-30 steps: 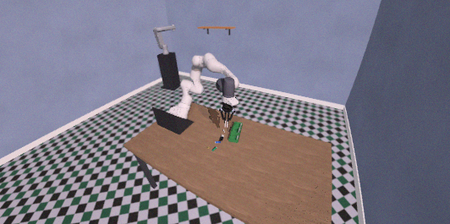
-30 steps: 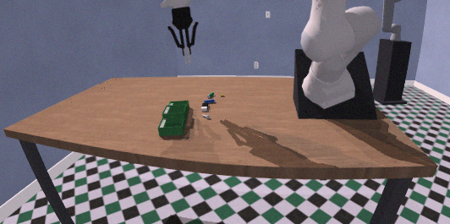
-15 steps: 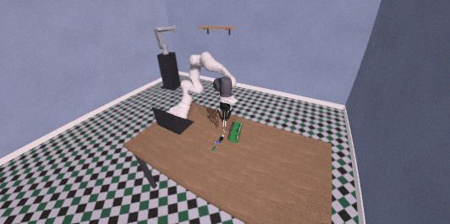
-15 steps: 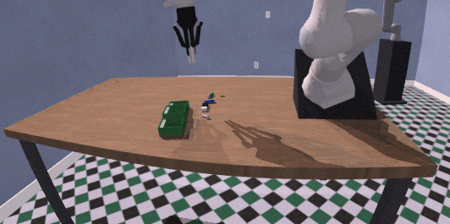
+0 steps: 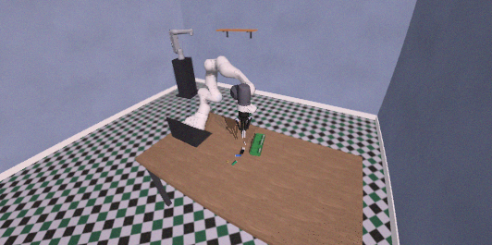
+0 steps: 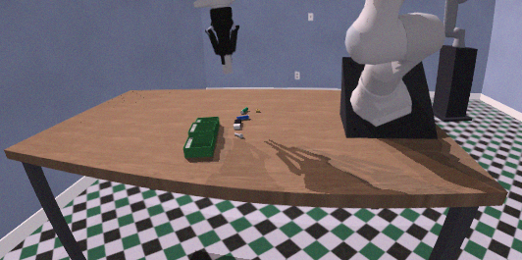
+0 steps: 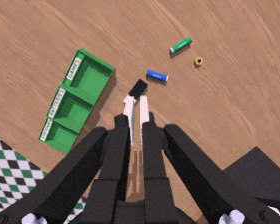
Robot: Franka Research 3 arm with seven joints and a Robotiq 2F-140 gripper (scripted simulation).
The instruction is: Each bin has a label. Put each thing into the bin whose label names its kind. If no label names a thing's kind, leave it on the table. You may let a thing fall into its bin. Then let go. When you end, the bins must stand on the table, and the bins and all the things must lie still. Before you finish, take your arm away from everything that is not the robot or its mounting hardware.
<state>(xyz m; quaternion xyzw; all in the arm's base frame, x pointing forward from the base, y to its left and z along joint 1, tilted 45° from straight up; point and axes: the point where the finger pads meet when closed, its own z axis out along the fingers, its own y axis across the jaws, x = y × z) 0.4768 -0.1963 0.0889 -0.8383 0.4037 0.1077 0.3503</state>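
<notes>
Hovering with my gripper [image 5: 243, 134] [image 6: 227, 71] [image 7: 137, 106] nearly closed on nothing, I judge the sorting unstarted: green battery [image 5: 234, 163] [image 6: 244, 111] [image 7: 181, 45], blue battery [image 5: 238, 155] [image 6: 242, 118] [image 7: 157, 76], black stick [image 5: 242, 152] [image 6: 237, 123] [image 7: 138, 88] and ring [image 5: 227, 162] [image 6: 258, 111] [image 7: 199, 61] lie outside the bins [image 5: 255, 146] [image 6: 200, 148] [image 7: 77, 94]. By wrist view, bins sit at nine o'clock, table edge beyond at eight; three o'clock offers room.

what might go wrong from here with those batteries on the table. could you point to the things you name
The green battery [image 7: 181, 45] and blue battery [image 7: 157, 76] look round, so a nudge from the fingers might set either rolling.

The black and white item [image 7: 138, 89] lies close to the blue battery, so the gripper [image 5: 243, 137] [image 6: 227, 73] [image 7: 137, 106] could bump it while reaching in.
</notes>
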